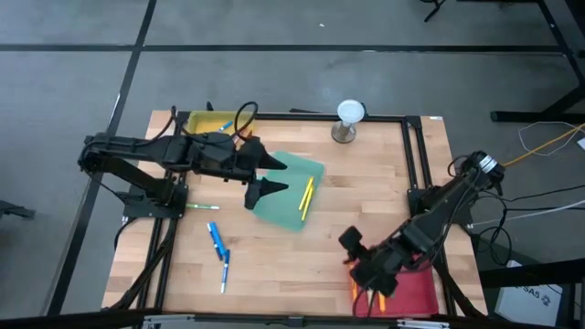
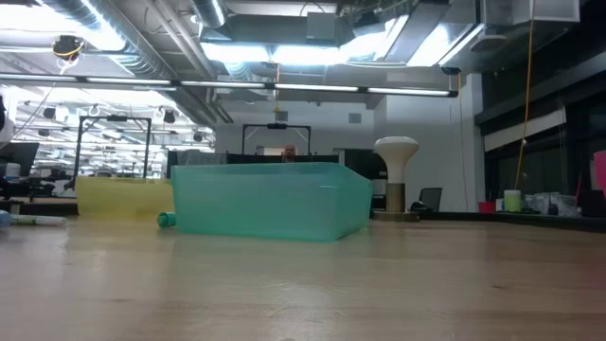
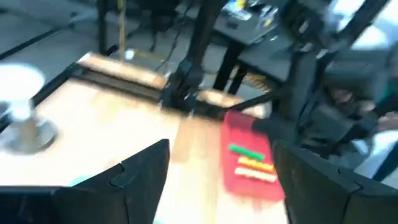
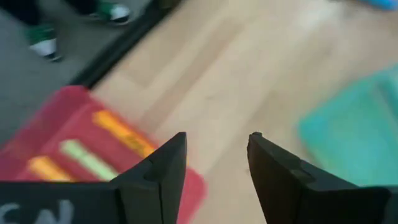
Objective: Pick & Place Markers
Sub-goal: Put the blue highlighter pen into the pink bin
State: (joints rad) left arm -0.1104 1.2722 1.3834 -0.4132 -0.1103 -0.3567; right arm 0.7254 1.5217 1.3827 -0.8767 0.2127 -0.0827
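The left hand (image 1: pixel 265 177) is hovering over the left side of the green tray (image 1: pixel 315 172) at mid-bench, its fingers spread wide and holding nothing; two yellow markers (image 1: pixel 306 197) are lying side by side inside that tray. The right hand (image 1: pixel 358 259) is hanging above the wooden bench (image 1: pixel 292 265) just beside the red tray (image 1: pixel 420 291), its fingers (image 4: pixel 163 171) standing partly apart with bare wood showing between them, gripping nothing. Orange and green markers (image 4: pixel 93 158) are resting in the red tray; a blue marker (image 1: pixel 225 124) is lying in the yellow tray (image 1: pixel 201 120); two more blue markers (image 1: pixel 218 242) and a green marker (image 1: pixel 203 206) are lying loose on the bench near the left arm; a white-topped stand (image 1: pixel 349 119) is standing at the far edge.
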